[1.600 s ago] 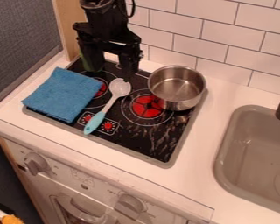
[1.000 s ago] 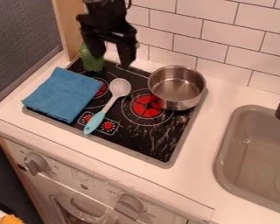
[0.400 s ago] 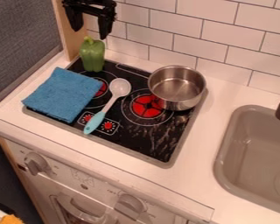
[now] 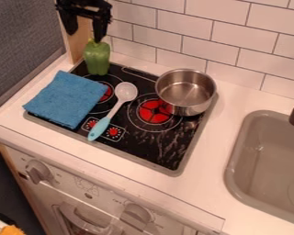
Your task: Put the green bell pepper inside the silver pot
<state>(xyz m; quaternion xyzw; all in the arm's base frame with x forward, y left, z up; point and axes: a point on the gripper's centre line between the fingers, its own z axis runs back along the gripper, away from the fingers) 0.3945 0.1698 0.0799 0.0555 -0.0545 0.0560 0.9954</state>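
High at the upper left, my gripper (image 4: 85, 36) hangs open above the stove's back left corner, its two fingers spread apart with nothing between them. Just below it the green bell pepper (image 4: 97, 58) stands upright at the stove's back left, its stem close to the right fingertip; whether they touch I cannot tell. The silver pot (image 4: 185, 92) sits on the right rear part of the stove, and its visible inside holds nothing.
A folded blue cloth (image 4: 66, 98) lies on the stove's left side. Beside it rests a spoon (image 4: 115, 110) with a turquoise handle. Tiled wall (image 4: 198, 41) runs behind, a wooden post (image 4: 79, 40) stands at back left, and a grey sink (image 4: 266, 170) is at right.
The gripper has moved back and left, from in front of the pepper to above it, uncovering the pepper. Pepper, pot, cloth and spoon have kept their places.
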